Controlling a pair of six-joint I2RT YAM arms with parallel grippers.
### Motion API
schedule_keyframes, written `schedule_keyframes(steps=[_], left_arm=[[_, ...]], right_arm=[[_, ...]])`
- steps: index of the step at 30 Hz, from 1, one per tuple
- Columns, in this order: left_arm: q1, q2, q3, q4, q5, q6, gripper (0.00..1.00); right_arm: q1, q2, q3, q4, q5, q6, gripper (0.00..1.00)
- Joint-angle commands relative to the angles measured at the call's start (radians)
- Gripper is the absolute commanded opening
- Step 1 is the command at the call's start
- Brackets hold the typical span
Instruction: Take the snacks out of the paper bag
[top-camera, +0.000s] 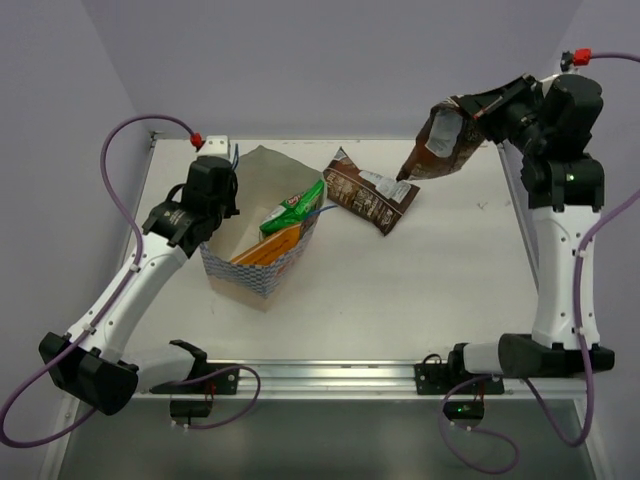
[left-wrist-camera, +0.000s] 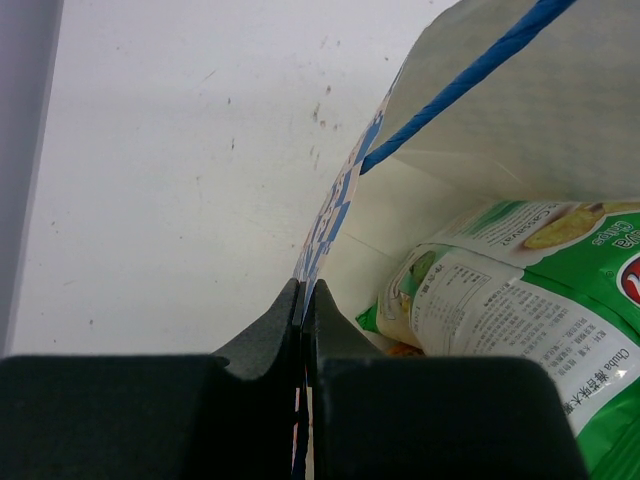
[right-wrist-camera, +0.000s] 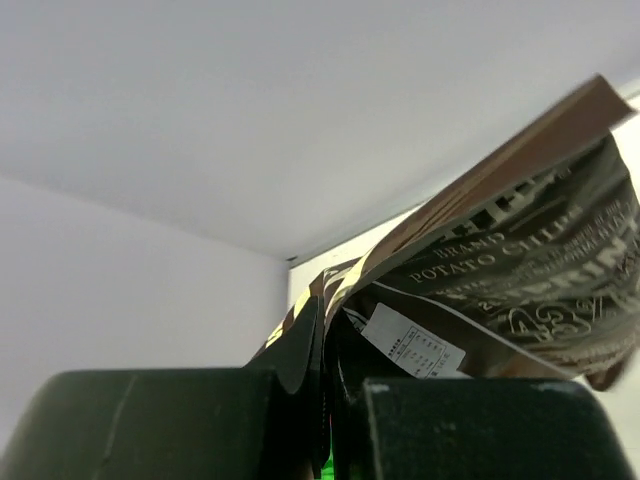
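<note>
L gripper is clamping paper bag rim at 10 o'clock; R gripper is pinching brown packet aloft, 2 o'clock.

bag mouth open from above, but left gripper pinches its left wall, green packet overhangs right rim; brown packet lies just right, held brown packet hangs from right gripper far right; front table bare.

The paper bag stands on the left of the table, with the left hand on its left wall. Inside it, one packet sits on top of another packet. A third packet lies just right of the bag, and a fourth packet hangs from the right hand, farther right.
</note>
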Motion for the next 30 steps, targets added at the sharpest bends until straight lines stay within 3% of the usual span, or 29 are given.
schedule_keyframes(steps=[1, 4, 10, 12, 13, 14, 16, 23, 26, 30], left_arm=[[0.009, -0.012, 0.022, 0.012, 0.006, -0.02, 0.0], [0.009, -0.012, 0.033, 0.009, 0.021, -0.027, 0.0], [0.009, 0.002, 0.05, -0.006, 0.027, -0.03, 0.0], [0.011, 0.005, 0.056, -0.013, 0.034, -0.035, 0.0], [0.011, 0.008, 0.058, -0.013, 0.035, -0.036, 0.0], [0.011, 0.008, 0.059, -0.014, 0.038, -0.038, 0.0], [0.011, 0.008, 0.064, -0.016, 0.038, -0.039, 0.0], [0.011, 0.005, 0.07, -0.019, 0.049, -0.033, 0.0], [0.009, 0.005, 0.061, -0.01, 0.058, -0.026, 0.0], [0.011, 0.002, 0.053, 0.004, 0.072, -0.003, 0.0]], right_arm=[[-0.076, 0.151, -0.002, 0.046, -0.086, -0.066, 0.0], [-0.093, 0.34, 0.076, 0.068, -0.089, -0.108, 0.0], [-0.096, 0.728, 0.445, 0.158, -0.233, -0.115, 0.0], [-0.104, 0.815, 0.486, 0.257, -0.293, -0.119, 0.0], [-0.109, 0.818, 0.451, 0.309, -0.31, -0.117, 0.0], [-0.118, 0.798, 0.332, 0.444, -0.325, -0.119, 0.0], [-0.133, 0.767, 0.139, 0.555, -0.296, -0.125, 0.0], [-0.22, 0.651, -0.313, 0.568, -0.233, -0.119, 0.02], [-0.244, 0.637, -0.382, 0.467, -0.209, -0.135, 0.16], [-0.251, 0.564, -0.424, 0.332, -0.095, -0.194, 0.46]])
